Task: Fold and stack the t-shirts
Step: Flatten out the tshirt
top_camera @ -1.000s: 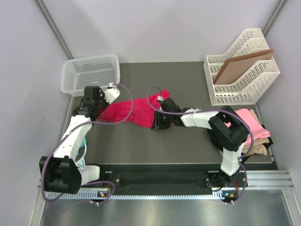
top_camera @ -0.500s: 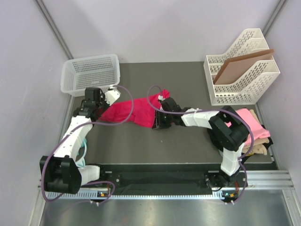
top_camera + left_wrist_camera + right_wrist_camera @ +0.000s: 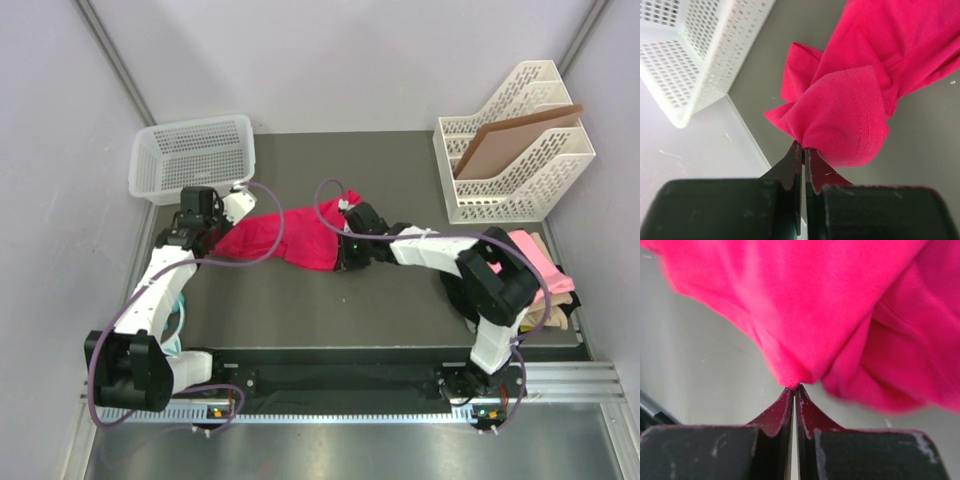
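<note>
Spreading step, I judge: crimson t-shirt (image 3: 285, 238) bunched over mat (image 3: 400, 300), just on near side of basket (image 3: 195, 150). Left gripper (image 3: 801, 147) pinched tight on hem end closest to basket; right gripper (image 3: 793, 388) clamped on end farthest from it. Next I'd pull ends apart, lay flat. Basket wall crowds left end; open mat on basket's near side.
</note>
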Controlling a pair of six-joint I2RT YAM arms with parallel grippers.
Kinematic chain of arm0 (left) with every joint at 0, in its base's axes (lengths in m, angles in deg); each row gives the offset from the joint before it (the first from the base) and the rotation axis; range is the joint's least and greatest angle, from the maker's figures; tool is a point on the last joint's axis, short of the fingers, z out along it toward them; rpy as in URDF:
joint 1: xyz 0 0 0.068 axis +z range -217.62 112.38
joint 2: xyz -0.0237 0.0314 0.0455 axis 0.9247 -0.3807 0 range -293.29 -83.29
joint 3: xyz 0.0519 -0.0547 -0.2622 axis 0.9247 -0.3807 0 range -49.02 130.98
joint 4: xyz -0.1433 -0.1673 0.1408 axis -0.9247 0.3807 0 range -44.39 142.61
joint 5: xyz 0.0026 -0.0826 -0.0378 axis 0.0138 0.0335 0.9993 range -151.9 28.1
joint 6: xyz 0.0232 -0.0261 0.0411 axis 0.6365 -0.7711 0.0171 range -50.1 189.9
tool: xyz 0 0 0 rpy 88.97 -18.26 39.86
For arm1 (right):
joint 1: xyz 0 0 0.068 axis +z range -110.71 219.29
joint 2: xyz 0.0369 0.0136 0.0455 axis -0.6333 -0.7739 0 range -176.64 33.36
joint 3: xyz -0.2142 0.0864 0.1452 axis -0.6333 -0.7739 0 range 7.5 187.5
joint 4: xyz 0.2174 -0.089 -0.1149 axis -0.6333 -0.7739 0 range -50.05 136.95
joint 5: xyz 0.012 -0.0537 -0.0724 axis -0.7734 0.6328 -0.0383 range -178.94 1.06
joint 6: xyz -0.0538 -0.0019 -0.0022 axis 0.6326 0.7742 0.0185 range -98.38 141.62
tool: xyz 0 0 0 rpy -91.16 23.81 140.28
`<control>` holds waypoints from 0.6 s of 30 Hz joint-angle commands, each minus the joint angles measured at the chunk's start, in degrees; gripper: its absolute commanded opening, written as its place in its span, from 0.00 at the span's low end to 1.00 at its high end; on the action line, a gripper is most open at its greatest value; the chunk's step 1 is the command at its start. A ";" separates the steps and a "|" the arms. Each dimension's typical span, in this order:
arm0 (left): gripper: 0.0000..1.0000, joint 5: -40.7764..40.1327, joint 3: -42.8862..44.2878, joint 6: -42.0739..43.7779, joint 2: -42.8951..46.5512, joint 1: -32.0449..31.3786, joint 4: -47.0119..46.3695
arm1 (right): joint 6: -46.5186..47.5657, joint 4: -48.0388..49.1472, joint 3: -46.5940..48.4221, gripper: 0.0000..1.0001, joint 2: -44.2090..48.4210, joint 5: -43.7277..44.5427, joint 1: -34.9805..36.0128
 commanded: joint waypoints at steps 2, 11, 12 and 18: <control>0.00 0.55 10.59 -0.70 4.14 0.12 1.20 | 8.06 -7.21 8.36 0.00 19.47 8.29 0.21; 0.00 7.84 24.92 -2.63 15.21 -0.41 15.15 | 14.32 -19.52 9.62 0.00 45.40 20.25 6.71; 0.00 9.50 26.07 -2.46 17.14 -0.41 16.66 | 14.23 -19.88 9.26 0.00 49.51 21.13 7.67; 0.06 16.19 34.25 -0.61 24.17 -0.41 28.95 | 13.09 -24.09 10.57 0.00 63.59 26.84 17.51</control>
